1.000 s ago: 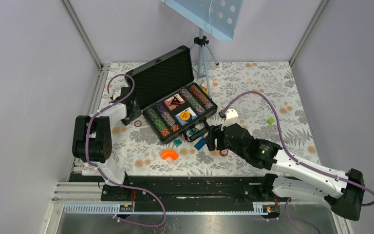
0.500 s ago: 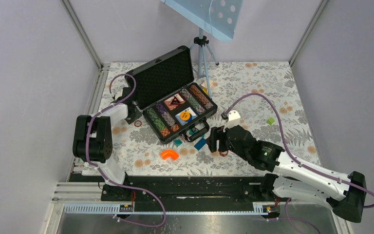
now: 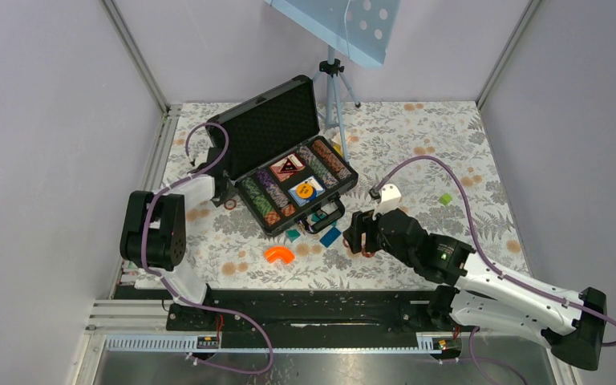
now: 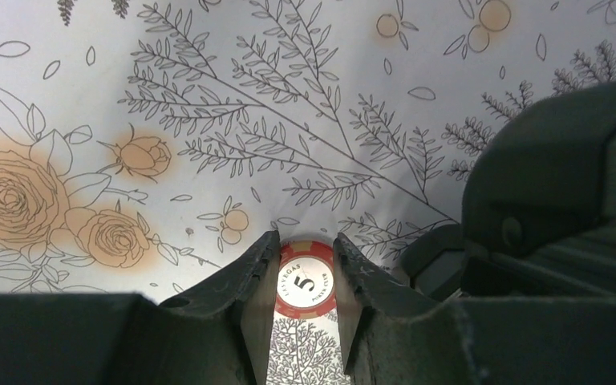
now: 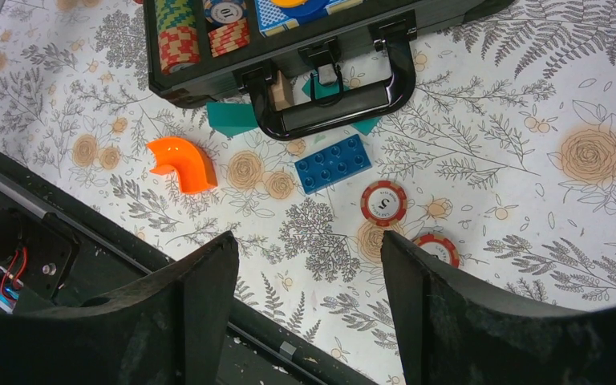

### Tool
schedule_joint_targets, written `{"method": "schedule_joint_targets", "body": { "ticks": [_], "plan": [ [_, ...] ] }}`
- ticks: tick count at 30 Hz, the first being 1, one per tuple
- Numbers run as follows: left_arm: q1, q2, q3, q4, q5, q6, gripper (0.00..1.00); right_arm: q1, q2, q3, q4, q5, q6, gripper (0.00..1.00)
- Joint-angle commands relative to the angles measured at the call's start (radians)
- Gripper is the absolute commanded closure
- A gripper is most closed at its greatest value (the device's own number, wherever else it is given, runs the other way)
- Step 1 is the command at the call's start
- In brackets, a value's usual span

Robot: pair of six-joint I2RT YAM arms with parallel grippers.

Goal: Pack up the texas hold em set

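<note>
Between the tips of the left claw [image 4: 305,239] a red chip [image 4: 305,282] marked 5 sits pinched by its rim, while just beyond the spread right claw [image 5: 306,241] two loose chips [image 5: 383,203] lie flat on the table [image 5: 529,96], then a blue block [image 5: 333,163], and farthest the open briefcase [image 5: 216,74].

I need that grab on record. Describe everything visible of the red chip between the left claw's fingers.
The red chip is a round disc with a pale centre printed 5 and small lettering around it; it looks like plastic or clay. It lies face up on the flowered tablecloth, left of the open case, not in it. The left claw is shut on it, one finger against each side.
</note>
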Motion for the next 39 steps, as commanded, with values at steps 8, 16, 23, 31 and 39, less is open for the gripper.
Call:
{"method": "schedule_joint_targets", "body": {
  "ticks": [8,16,23,31,39],
  "plan": [
    [-0.035,-0.076,-0.072,-0.030,-0.032,0.011,0.68,0.004,-0.063,-0.007,-0.032,0.048,0.008,0.27],
    [-0.054,-0.121,-0.110,-0.044,-0.016,-0.002,0.68,0.004,-0.094,-0.017,-0.046,0.048,0.025,0.27],
    [-0.067,-0.178,-0.193,-0.035,-0.008,-0.004,0.71,0.004,-0.117,-0.018,-0.058,0.054,0.031,0.27],
    [-0.109,-0.264,-0.265,-0.036,0.004,-0.007,0.70,0.004,-0.138,-0.028,-0.070,0.053,0.047,0.27],
    [-0.165,-0.338,-0.300,-0.067,0.024,-0.042,0.69,0.004,-0.160,-0.032,-0.081,0.058,0.063,0.27]
  ]
}}
